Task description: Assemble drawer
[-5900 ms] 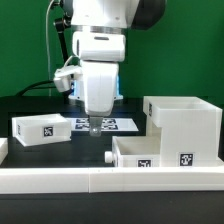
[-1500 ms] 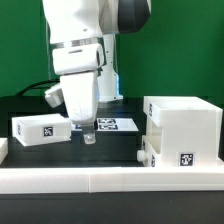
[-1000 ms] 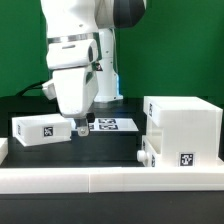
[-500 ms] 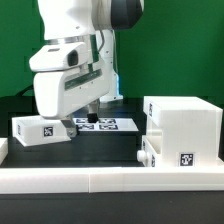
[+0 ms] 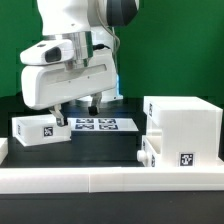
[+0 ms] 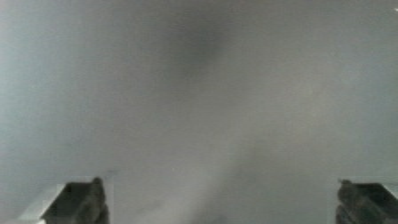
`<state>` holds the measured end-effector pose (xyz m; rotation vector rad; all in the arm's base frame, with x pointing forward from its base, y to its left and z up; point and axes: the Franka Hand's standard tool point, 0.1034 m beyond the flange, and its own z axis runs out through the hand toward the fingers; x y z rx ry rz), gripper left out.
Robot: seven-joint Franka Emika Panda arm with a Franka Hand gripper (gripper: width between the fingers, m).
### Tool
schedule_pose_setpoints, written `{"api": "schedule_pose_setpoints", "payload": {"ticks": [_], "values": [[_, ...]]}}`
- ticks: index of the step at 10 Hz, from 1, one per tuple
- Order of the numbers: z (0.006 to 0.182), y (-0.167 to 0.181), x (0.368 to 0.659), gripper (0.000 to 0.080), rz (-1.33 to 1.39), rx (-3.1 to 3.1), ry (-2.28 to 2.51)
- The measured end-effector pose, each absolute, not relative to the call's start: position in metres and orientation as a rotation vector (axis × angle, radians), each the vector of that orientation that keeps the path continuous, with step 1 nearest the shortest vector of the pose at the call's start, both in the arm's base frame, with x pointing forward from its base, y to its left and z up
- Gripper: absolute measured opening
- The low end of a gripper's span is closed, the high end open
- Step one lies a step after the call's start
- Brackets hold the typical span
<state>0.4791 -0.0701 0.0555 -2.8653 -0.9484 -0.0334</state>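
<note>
Exterior view: the arm's hand points nearly straight down, with its white wrist body above the exterior view's left half of the desk (image 5: 110, 146). The hand (image 5: 73, 113) hangs low under it. One dark fingertip (image 5: 58, 119) is just beside the loose tray (image 5: 38, 128), at the end nearer the marker board (image 5: 100, 124). Cannot tell whether the fingertip and the tray touch. The other finger shows further toward the exterior view's right, above the marker board's far edge.

Wrist view: grey blur fills the frame, with no detail readable. Both fingertips (image 6: 80, 202) show at opposite edges, so the hand (image 6: 222, 202) is spread wide with nothing between its fingers.

Drawer parts:
- The loose tray lies flat on the desk at the exterior view's left, with one square tag on the face toward the camera.
- The drawer shell (image 5: 185, 118) stands upright at the exterior view's right, well apart from the loose tray. Its top is closed and a tag shows low on its front.
- The second tray (image 5: 150, 150) appears to sit inside the shell's lower part. Only its end face shows on the shell's side toward the marker board, and its knob (image 5: 143, 156) sticks out there.

A long white rail (image 5: 100, 180) runs along the desk's near edge, in front of all the parts. The backdrop (image 5: 180, 50) is green.
</note>
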Motion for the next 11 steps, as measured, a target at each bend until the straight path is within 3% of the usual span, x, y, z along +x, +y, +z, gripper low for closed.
{"api": "schedule_pose_setpoints", "payload": {"ticks": [4, 9, 11], "values": [[0.053, -0.076, 0.475, 0.0649, -0.028, -2.904, -0.820], [0.059, -0.089, 0.426, 0.0649, -0.065, -2.967, -0.810], [0.058, -0.091, 0.423, 0.0649, -0.060, -2.963, -0.823]]}}
